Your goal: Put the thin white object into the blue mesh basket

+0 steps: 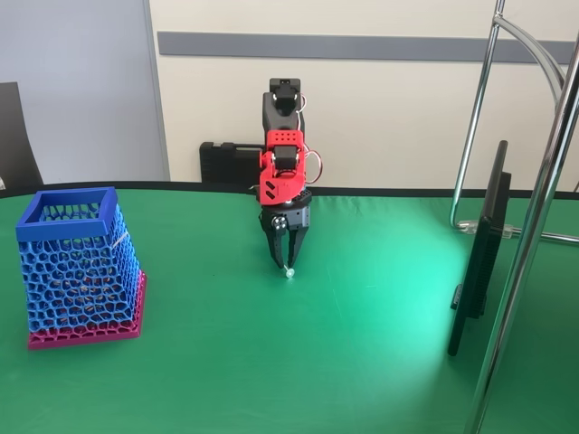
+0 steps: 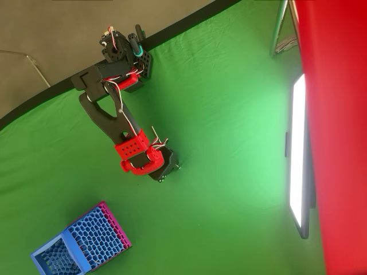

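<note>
My red and black gripper (image 1: 284,266) points straight down at the green table, its tips at the cloth. The fingers converge with a small gap at the tips, part open around the thin white object (image 1: 289,272). Of that object I see the tiny round bulb poking out just under the tips; a short bit of the stick shows between the tips and the bulb. In the overhead view the wrist covers the gripper (image 2: 163,178). The blue mesh basket (image 1: 68,207) stands upright on its magenta base at the far left, well apart from the gripper; the overhead view shows the basket (image 2: 55,248) at the lower left.
A dark monitor (image 1: 479,253) stands edge-on at the right, beside a chrome stand (image 1: 529,235). The arm's base (image 2: 123,57) sits at the table's back edge. Open green cloth lies between the gripper and the basket.
</note>
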{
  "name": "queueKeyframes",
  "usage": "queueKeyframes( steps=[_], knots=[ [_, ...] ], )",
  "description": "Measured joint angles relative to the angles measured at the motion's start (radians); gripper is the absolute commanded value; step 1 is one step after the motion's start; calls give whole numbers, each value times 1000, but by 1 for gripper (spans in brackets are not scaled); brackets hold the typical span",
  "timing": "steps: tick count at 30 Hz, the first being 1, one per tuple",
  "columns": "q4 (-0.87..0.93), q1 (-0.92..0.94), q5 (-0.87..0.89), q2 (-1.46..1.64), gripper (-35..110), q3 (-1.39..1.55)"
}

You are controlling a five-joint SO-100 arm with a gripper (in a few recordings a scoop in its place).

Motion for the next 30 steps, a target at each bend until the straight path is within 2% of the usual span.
queueKeyframes(
  steps=[30],
  knots=[
    [0,12,0,-71,7,-48]
  ],
)
